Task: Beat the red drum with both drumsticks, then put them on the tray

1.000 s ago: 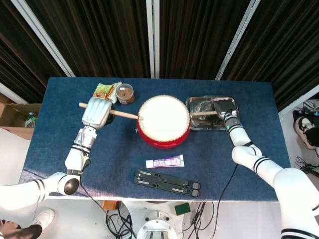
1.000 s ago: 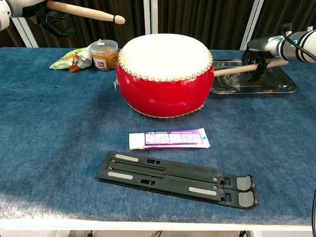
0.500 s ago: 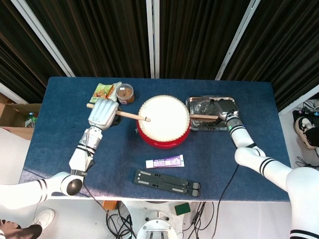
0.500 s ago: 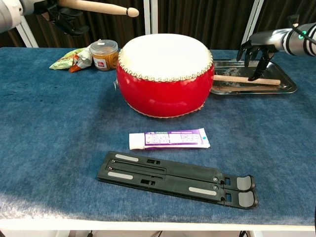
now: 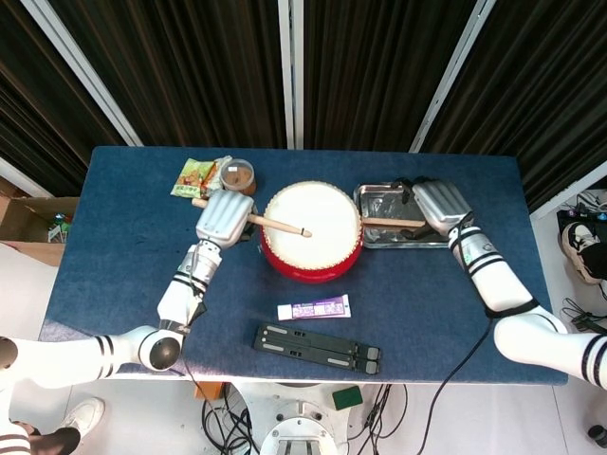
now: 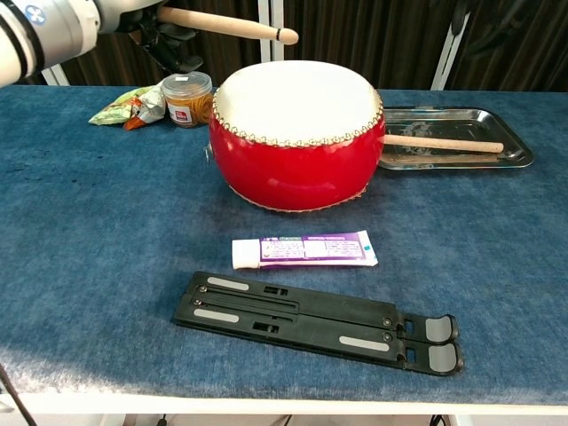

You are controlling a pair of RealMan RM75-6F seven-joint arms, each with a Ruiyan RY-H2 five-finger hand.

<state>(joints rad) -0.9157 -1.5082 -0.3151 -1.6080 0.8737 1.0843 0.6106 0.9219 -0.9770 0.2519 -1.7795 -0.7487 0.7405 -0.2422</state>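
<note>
The head view shows the right hand [image 5: 433, 203], above the tray [image 5: 403, 237]; whether its fingers are apart I cannot tell. Left hand [image 5: 224, 218] grips a stick [image 6: 232, 24] over the red, white-topped drum [image 6: 297, 133]. The other stick [image 6: 442, 143] lies in the tray. Blue table [image 6: 98, 231], dark curtains.

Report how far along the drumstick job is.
Done: one drumstick lies in the tray, and the right hand holds nothing above it. In hand: the left hand grips the other stick, its tip over the drum. Left: carry that stick across to the tray. Whether drumming is finished cannot be told.
</note>
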